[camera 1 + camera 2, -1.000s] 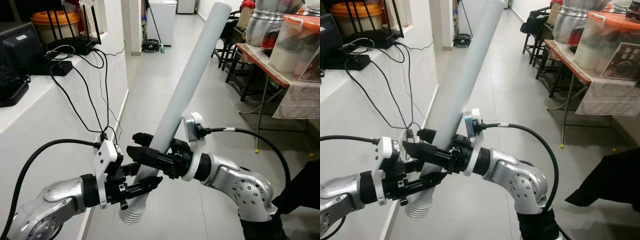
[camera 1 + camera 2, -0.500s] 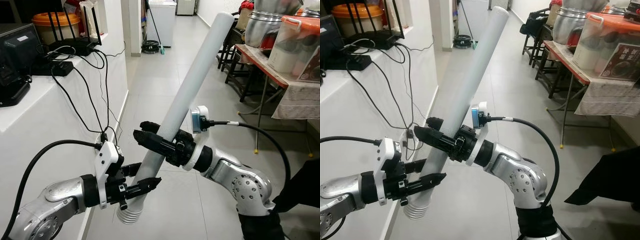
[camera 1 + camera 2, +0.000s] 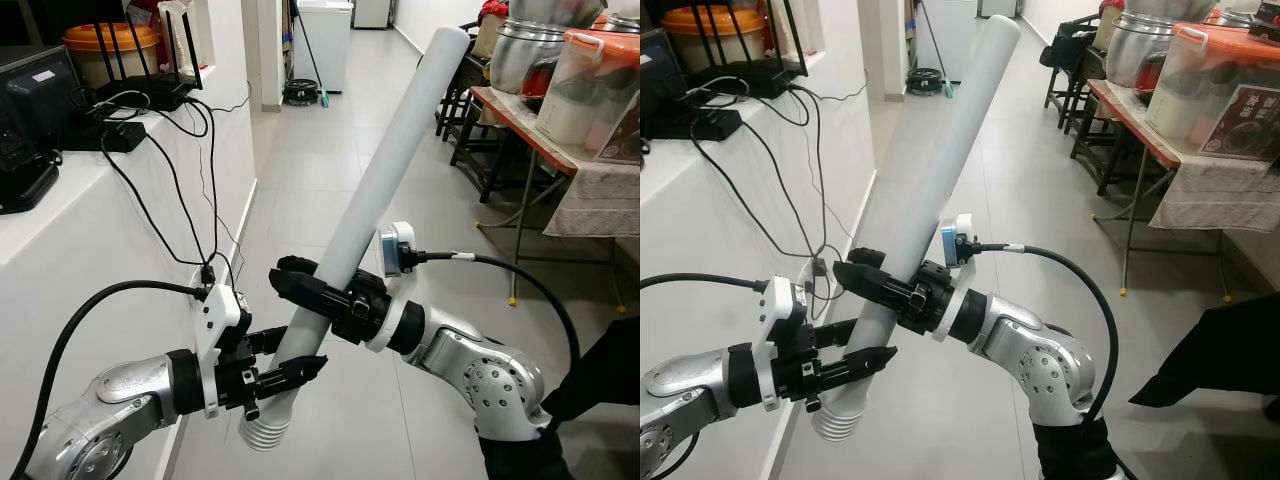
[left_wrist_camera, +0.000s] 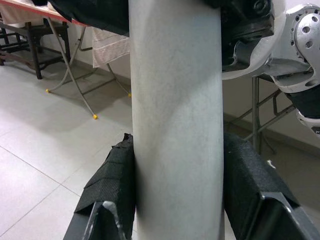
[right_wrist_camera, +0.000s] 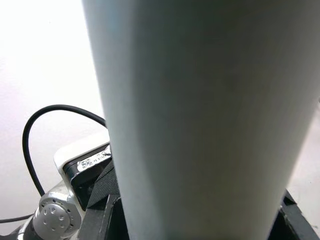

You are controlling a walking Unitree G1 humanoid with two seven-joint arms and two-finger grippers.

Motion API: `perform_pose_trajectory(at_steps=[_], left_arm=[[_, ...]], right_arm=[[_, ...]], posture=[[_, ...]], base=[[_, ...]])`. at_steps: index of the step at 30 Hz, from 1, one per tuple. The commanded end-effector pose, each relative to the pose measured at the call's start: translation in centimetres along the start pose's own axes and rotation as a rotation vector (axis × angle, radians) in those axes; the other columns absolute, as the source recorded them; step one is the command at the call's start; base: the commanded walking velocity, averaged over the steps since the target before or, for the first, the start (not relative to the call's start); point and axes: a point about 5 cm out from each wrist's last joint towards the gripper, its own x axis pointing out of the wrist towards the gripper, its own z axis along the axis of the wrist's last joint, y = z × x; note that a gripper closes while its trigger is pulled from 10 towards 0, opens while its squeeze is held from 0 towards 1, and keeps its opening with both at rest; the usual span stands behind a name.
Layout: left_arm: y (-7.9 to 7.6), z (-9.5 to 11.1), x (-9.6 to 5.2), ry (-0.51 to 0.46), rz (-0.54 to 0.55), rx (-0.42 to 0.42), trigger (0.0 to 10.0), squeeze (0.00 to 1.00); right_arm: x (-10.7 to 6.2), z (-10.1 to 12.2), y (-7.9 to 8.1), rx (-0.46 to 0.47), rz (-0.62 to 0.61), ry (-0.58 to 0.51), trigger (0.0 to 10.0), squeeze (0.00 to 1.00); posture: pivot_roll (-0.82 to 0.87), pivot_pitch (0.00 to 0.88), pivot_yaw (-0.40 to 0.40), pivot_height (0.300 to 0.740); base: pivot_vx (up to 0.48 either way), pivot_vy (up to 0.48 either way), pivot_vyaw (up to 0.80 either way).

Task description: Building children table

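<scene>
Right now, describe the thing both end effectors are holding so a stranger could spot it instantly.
In the tiled corridor beside the white ledge, the left end effector and right end effector grip one long white tube. It slants upward, smooth and matte, with a ribbed, threaded bottom end.

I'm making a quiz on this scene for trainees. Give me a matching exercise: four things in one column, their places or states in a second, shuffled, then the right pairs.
Things:
1. white table leg
2. left gripper
3. right gripper
4. router

Places or states:
A. on the white ledge, antennas up
B. clamped on the leg near its ribbed lower end
C. tilted, upper end away from the robot
D. clamped on the leg higher up

Pairs: 1-C, 2-B, 3-D, 4-A
</scene>
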Motion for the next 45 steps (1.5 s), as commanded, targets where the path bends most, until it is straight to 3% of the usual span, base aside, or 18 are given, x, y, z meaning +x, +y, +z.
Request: perform_pose_trajectory(at_steps=[1,9,10,20,23,25,27,28,29,30,32,33,35,36,37,42,44,45], left_arm=[[0.3,0.4,0.2,-0.012,0.003,0.038,10.0,0.00],[0.6,0.3,0.1,-0.009,0.019,0.052,10.0,0.00],[0.9,0.4,0.0,-0.012,0.033,0.068,10.0,1.00],[1.2,1.2,-1.1,-0.031,0.049,0.086,10.0,1.00],[1.5,1.4,-1.9,-0.020,0.080,0.096,10.0,1.00],[2.1,1.5,-2.8,-0.003,0.161,0.125,10.0,1.00],[2.1,1.5,-2.8,-0.003,0.161,0.125,10.0,1.00],[2.4,1.7,-3.4,-0.005,0.206,0.145,10.0,1.00],[2.7,2.1,-3.8,-0.024,0.249,0.156,10.0,0.00],[2.7,2.1,-3.8,-0.024,0.249,0.156,10.0,0.00],[3.5,2.7,-4.6,-0.070,0.396,0.198,10.0,0.00],[3.5,2.7,-4.6,-0.070,0.396,0.198,10.0,0.00],[5.0,2.1,-5.2,-0.059,0.617,0.214,10.0,0.00],[5.5,1.2,-5.6,-0.036,0.721,0.202,10.0,0.00],[5.5,1.2,-5.6,-0.036,0.721,0.202,10.0,0.00],[4.7,-0.7,-5.7,-0.034,0.897,0.144,10.0,0.00],[4.7,-0.7,-5.7,-0.034,0.897,0.144,10.0,0.00],[4.4,-1.4,-5.7,-0.027,0.965,0.112,10.0,0.00]], right_arm=[[0.1,-0.3,0.2,0.022,0.018,0.004,0.0,0.00],[0.1,-0.2,0.3,0.017,0.020,-0.017,0.0,0.00],[0.0,-0.1,0.3,0.009,0.019,-0.022,0.0,0.00],[-0.1,0.5,-0.7,-0.027,-0.046,-0.045,0.0,0.00],[-0.5,1.2,-2.0,-0.062,-0.140,-0.063,0.0,0.00],[-1.4,1.9,-4.1,-0.121,-0.286,-0.072,0.0,0.00],[-1.4,1.9,-4.1,-0.121,-0.286,-0.072,0.0,0.00],[-2.2,2.3,-5.4,-0.171,-0.391,-0.067,0.0,0.00],[-3.0,2.8,-6.6,-0.220,-0.494,-0.068,0.0,0.00],[-3.0,2.8,-6.6,-0.220,-0.494,-0.068,0.0,0.00],[-4.3,4.0,-8.3,-0.309,-0.689,-0.078,0.0,0.00],[-4.3,4.0,-8.3,-0.309,-0.689,-0.078,0.0,0.00],[-4.8,4.9,-8.6,-0.386,-0.793,-0.092,0.0,0.00],[-4.6,5.3,-8.2,-0.449,-0.809,-0.091,10.0,0.00],[-4.6,5.3,-8.2,-0.449,-0.809,-0.091,10.0,0.00],[-3.6,5.9,-5.8,-0.695,-0.791,-0.127,10.0,0.00],[-3.6,5.9,-5.8,-0.695,-0.791,-0.127,10.0,0.00],[-3.7,5.7,-5.1,-0.770,-0.784,-0.134,10.0,0.00]], posture=[[0.08,0.000,-0.056,0.740],[0.08,0.000,-0.054,0.740],[0.08,0.000,-0.055,0.740],[0.09,0.000,-0.056,0.740],[0.09,0.000,-0.057,0.740],[0.09,0.000,-0.059,0.740],[0.09,0.000,-0.059,0.740],[0.10,0.000,-0.061,0.740],[0.10,0.000,-0.065,0.740],[0.10,0.000,-0.065,0.740],[0.10,0.000,-0.064,0.740],[0.10,0.000,-0.064,0.740],[0.10,0.000,-0.064,0.740],[0.10,0.000,-0.063,0.740],[0.10,0.000,-0.063,0.740],[0.10,0.000,-0.055,0.740],[0.10,0.000,-0.055,0.740],[0.11,0.000,-0.062,0.740]], base=[[0.000,0.000,0.00],[0.000,0.000,0.00],[0.000,0.000,0.00],[0.000,0.000,0.00],[0.000,0.000,0.00],[0.000,0.000,0.00],[0.000,0.000,0.00],[0.000,0.000,0.00],[0.000,0.000,0.00],[0.000,0.000,0.00],[0.000,0.000,0.00],[0.000,0.000,0.00],[0.000,0.000,0.00],[0.000,0.000,0.00],[0.000,0.000,0.00],[0.000,0.000,0.00],[0.000,0.000,0.00],[0.000,0.000,0.00]])
